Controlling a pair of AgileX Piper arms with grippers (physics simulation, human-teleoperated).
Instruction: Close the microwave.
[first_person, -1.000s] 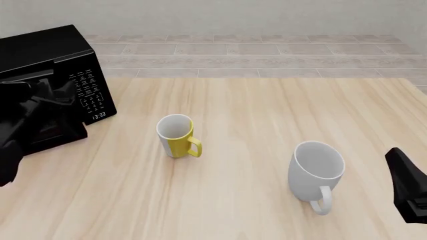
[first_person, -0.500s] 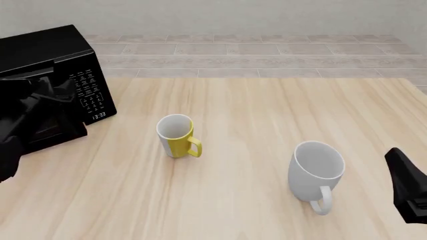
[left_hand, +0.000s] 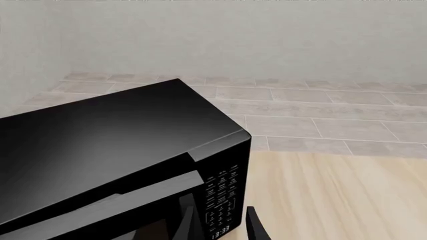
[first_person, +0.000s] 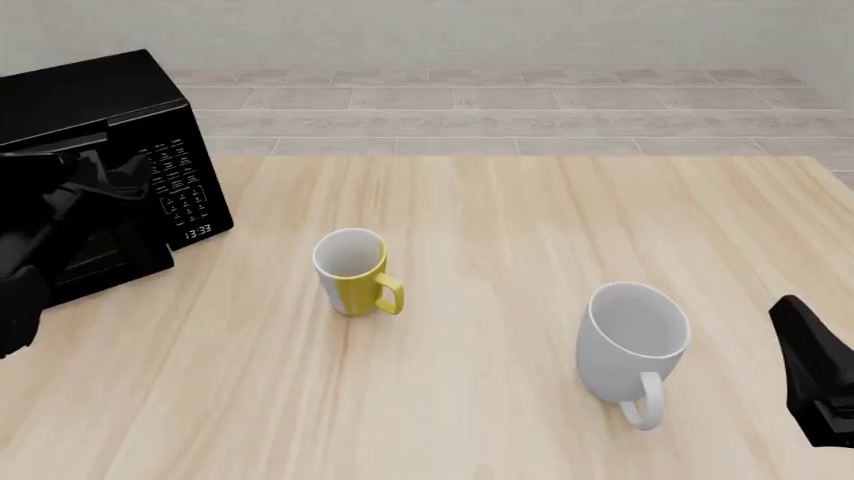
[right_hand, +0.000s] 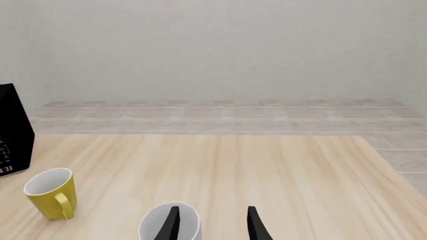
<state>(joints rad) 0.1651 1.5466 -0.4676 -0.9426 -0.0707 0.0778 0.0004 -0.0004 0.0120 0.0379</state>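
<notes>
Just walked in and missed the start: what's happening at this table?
The left arm's gripper is up against the black microwave's door, which looks nearly shut but not quite flush. The right gripper hangs open, empty, near the white mug. A yellow mug stands untouched mid-table.

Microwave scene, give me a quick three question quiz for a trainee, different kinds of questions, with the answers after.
1. True or false: the left gripper is at the microwave door.
2. Which mug stands nearer the microwave: A) the yellow mug B) the white mug?
3. Fill in: the right gripper is open, and it holds ____.

Key: 1 true. 2 A. 3 nothing.
</notes>
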